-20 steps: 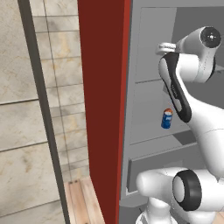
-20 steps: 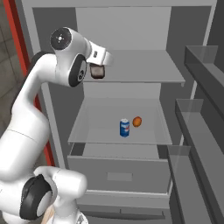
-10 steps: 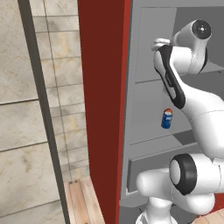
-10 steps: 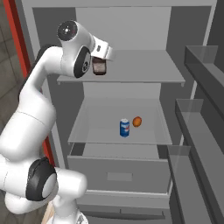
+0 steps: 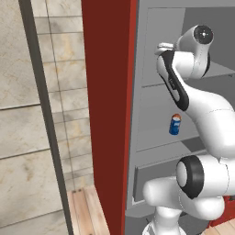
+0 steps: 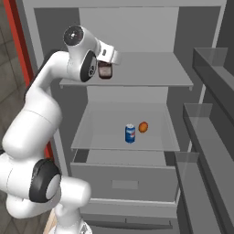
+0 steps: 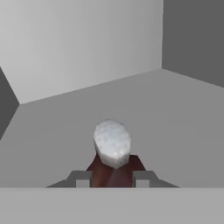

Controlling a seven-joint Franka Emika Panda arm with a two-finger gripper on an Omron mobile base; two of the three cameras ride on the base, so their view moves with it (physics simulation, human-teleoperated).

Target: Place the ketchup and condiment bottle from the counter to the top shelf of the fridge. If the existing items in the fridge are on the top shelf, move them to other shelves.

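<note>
My gripper (image 6: 106, 65) is shut on the ketchup (image 6: 105, 71), a dark maroon bottle. It holds the bottle upright at the left front of the fridge's top shelf (image 6: 151, 75), just above the board. In the hand view the ketchup (image 7: 112, 144) shows its pale cap, with the maroon body between my fingertips (image 7: 79, 178). The existing items stand one shelf lower: a blue can (image 6: 130, 133) and a small orange object (image 6: 143, 127) beside it. The can (image 5: 175, 124) also shows past my arm in the left base view. The condiment bottle and the counter are out of view.
The fridge (image 6: 137, 32) stands open with plain grey walls. A closed grey drawer (image 6: 123, 180) sits under the lower shelf. Door racks (image 6: 212, 73) jut out on the right. The red side edge (image 5: 108, 114) and a tiled wall (image 5: 27, 114) lie to the left.
My arm's upper joints have risen and swung toward the fridge. The ketchup in my gripper has crept slightly up and to the right over the top shelf.
</note>
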